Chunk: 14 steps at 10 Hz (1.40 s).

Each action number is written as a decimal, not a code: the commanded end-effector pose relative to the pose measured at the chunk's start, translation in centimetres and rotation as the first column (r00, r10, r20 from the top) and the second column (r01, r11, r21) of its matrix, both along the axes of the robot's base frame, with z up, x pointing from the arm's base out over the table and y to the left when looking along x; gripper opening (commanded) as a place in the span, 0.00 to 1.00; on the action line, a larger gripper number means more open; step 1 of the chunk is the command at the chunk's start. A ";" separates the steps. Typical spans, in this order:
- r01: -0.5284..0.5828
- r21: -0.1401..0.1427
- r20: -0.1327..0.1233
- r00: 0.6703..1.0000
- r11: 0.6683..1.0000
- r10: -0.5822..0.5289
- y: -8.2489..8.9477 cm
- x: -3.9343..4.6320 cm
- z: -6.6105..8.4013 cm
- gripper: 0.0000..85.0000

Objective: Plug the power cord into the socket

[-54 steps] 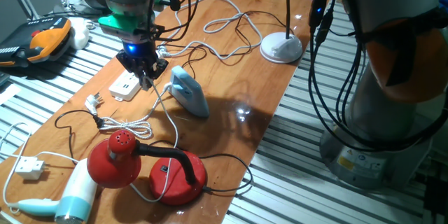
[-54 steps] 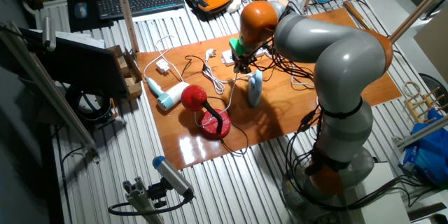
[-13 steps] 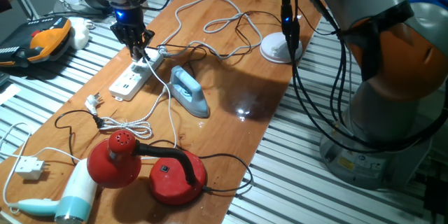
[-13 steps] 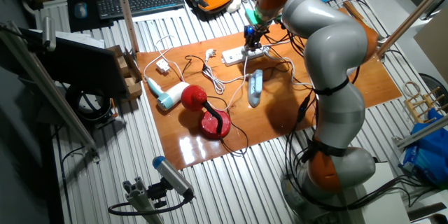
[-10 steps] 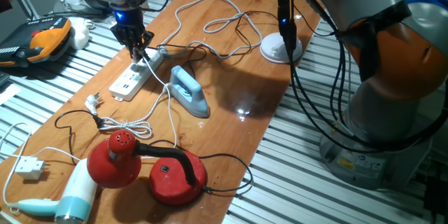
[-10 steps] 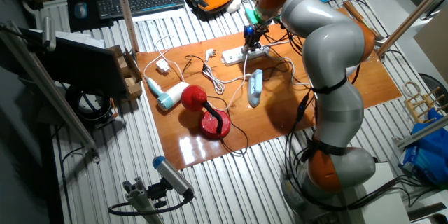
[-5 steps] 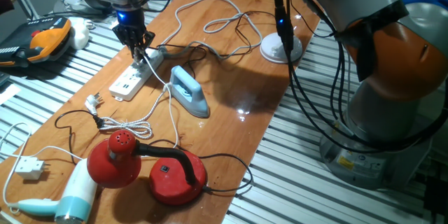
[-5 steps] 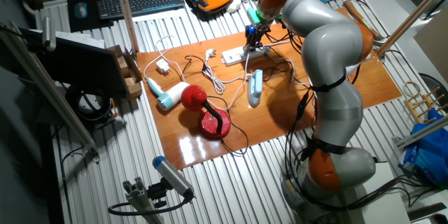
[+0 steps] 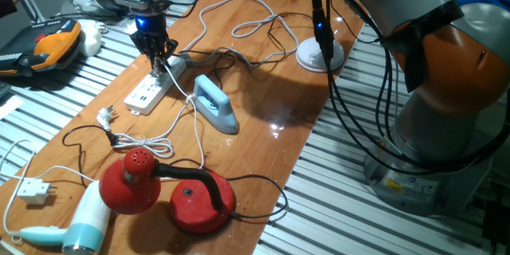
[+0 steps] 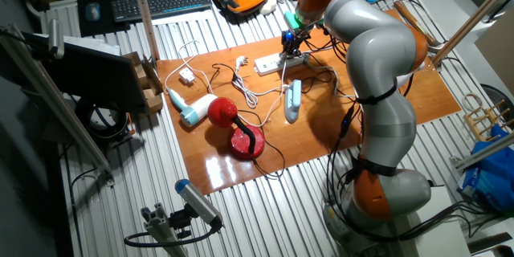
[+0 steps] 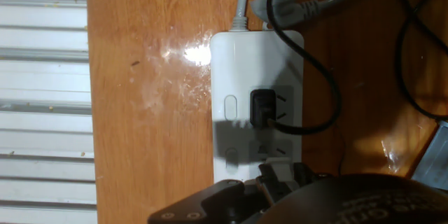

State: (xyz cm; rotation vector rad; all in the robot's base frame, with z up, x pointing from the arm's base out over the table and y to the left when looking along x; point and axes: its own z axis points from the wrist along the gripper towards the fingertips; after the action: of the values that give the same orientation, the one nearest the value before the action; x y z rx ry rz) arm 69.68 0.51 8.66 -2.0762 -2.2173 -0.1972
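The socket is a long white power strip (image 9: 148, 89) lying on the wooden table left of the iron; it also shows in the other fixed view (image 10: 275, 64). In the hand view the strip (image 11: 238, 77) has a black plug (image 11: 262, 108) in one outlet. My gripper (image 9: 158, 57) hangs over the strip's far end, shut on the small white plug of the power cord (image 9: 194, 119), which trails down past the iron. In the hand view my gripper (image 11: 278, 175) sits just above an outlet, and the white plug is mostly hidden between the fingers.
A blue-white iron (image 9: 215, 103) lies right of the strip. A red desk lamp (image 9: 171, 191), a hair dryer (image 9: 80, 227), a bundled cord (image 9: 139, 141) and a small white plug block (image 9: 33, 191) lie nearer. A white lamp base (image 9: 321, 54) stands at the right. Black cables cross the strip's far end.
Since 5.4 s ago my gripper has carried the white plug from the strip's near end to its far end. Over the last second it has barely shifted.
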 end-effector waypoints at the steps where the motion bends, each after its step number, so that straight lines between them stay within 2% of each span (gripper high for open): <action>1: 0.002 0.001 -0.001 1.000 1.000 -0.002 0.0 -0.02 -0.1 0.00; 6: 0.000 0.006 -0.002 1.000 1.000 0.000 0.1 0.08 -0.7 0.00; 10: -0.005 0.004 -0.006 1.000 1.000 0.005 0.4 0.60 -0.8 0.00; 14: -0.011 0.004 -0.005 1.000 1.000 0.011 -0.1 0.69 -0.7 0.00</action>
State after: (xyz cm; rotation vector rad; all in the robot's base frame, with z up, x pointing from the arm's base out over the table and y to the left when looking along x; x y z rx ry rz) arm 70.39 0.39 7.93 -2.0586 -2.2231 -0.1967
